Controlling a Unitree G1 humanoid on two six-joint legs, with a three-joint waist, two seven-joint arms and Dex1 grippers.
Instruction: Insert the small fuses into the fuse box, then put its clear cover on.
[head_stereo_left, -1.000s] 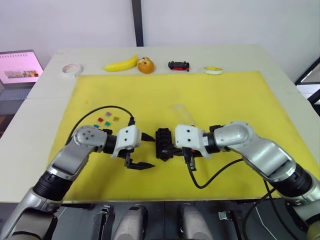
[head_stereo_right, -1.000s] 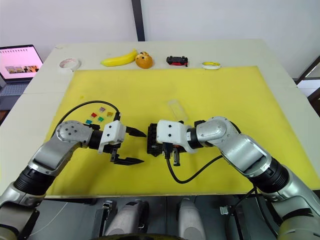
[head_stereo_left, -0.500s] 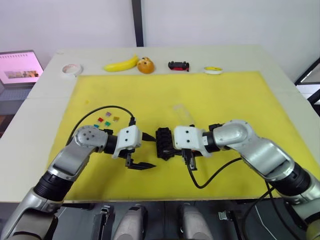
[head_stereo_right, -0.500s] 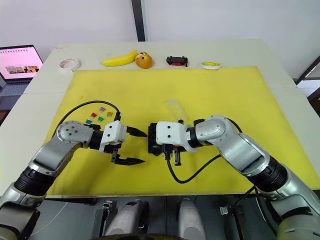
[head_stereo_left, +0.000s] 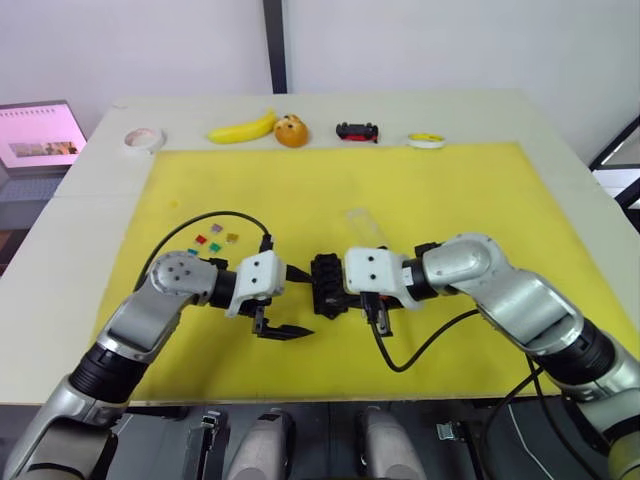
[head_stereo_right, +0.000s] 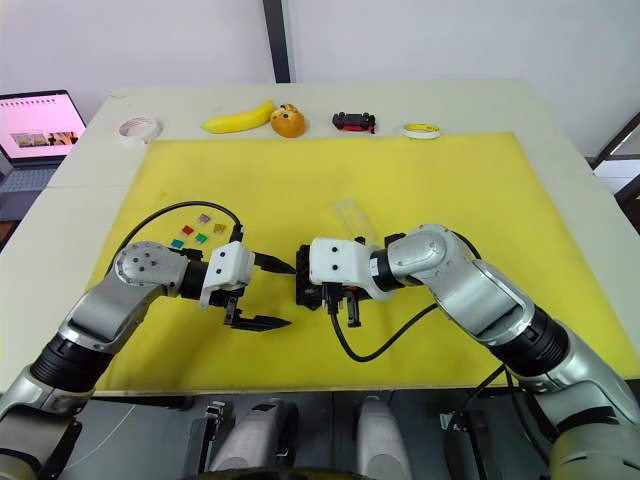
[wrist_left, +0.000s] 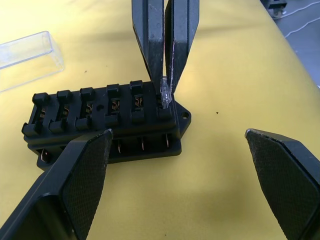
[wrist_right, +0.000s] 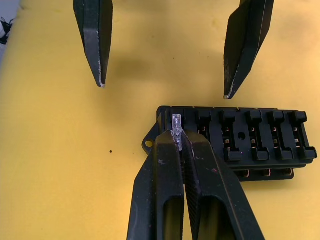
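The right gripper pinches a clear fuse over the fuse box's end slot; the other slots sit empty. The left gripper fingers gape beside it.

Black fuse box on a yellow mat; red, green, yellow small fuses near the mat's left edge.

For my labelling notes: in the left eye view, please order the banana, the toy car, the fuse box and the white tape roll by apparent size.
1. Banana, clearly the longest.
2. Fuse box, although it is nearer the camera and partly hidden by the right claw.
3. Toy car and white tape roll look alike; I cannot rank them.
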